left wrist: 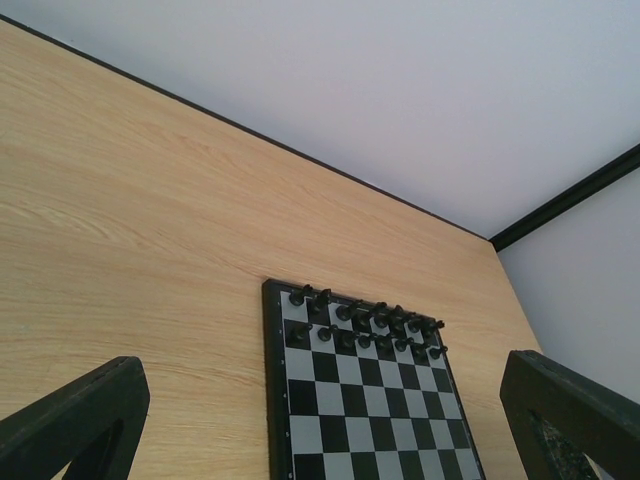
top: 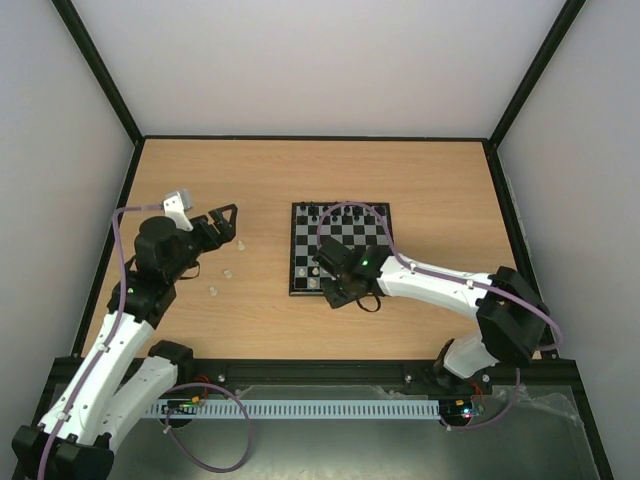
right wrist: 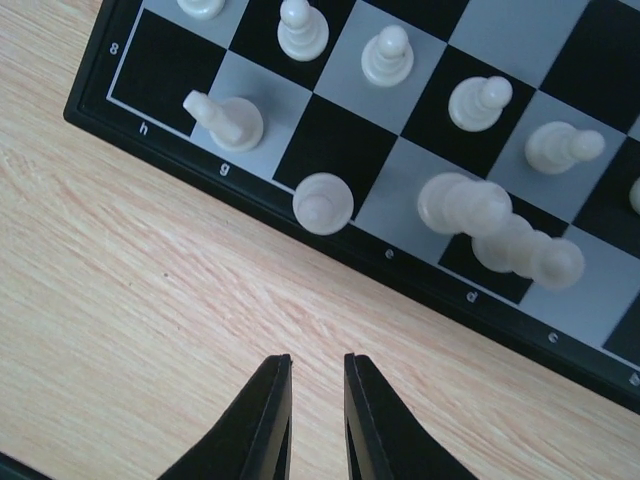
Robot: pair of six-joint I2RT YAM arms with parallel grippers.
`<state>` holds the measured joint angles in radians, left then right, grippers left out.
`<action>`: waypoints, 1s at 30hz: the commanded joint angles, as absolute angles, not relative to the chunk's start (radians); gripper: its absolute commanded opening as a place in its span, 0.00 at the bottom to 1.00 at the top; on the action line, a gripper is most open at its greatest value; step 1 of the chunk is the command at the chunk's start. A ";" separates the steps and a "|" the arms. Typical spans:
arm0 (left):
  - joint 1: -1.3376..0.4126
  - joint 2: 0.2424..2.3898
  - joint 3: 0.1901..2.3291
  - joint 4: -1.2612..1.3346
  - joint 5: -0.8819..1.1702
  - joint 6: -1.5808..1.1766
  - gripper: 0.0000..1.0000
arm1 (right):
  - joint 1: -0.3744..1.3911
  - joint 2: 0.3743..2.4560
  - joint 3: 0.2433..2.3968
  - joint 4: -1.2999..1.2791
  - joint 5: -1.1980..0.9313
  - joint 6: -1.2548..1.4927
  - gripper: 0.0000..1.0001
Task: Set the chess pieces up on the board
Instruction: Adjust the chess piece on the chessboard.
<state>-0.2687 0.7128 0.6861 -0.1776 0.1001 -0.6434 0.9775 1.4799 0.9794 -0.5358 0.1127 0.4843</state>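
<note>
Right jaws are pinched almost together on nothing, hanging over bare surface (right wrist: 120, 330) just off the near edge of the board (right wrist: 430, 276). Closest to them, one white piece (right wrist: 323, 203) sits half on the rim rather than in a square. That is my first worry, because a nudge as I go in would tip it off onto the wood. Beside it the piece on the g square (right wrist: 228, 118) is upright. Two tall pieces (right wrist: 465, 205) stand so close together that I cannot tell whether they touch. All of them are tiny against the jaws, so closing on one could easily flick its neighbour or the row of pawns (right wrist: 388, 55) behind. I would also need to open up before any approach, since jaws this narrow would only shove a piece along. Out on the surface to the left of the board, three loose white pieces (top: 227, 271) sit well apart from it, near the left jaws, which gape wide and empty. In the overhead view the right arm's purple cable (top: 350, 206) loops over the far half of the board, where the black pieces (left wrist: 365, 325) stand in two rows. A swing of that arm could drag the cable through them.
</note>
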 commanded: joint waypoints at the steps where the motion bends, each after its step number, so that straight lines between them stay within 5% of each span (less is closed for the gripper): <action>1: -0.263 0.690 0.687 -0.198 0.089 -0.635 0.99 | 0.984 1.526 0.980 -0.505 0.117 0.499 0.17; 30: -0.263 0.661 0.684 -0.224 0.075 -0.631 0.99 | 0.973 1.682 1.049 -0.439 0.187 0.481 0.18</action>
<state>-0.2687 0.6697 0.6861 -0.2142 0.0841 -0.6384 0.9775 1.6676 1.0237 -0.4210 0.1619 0.4828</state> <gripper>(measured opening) 0.995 0.173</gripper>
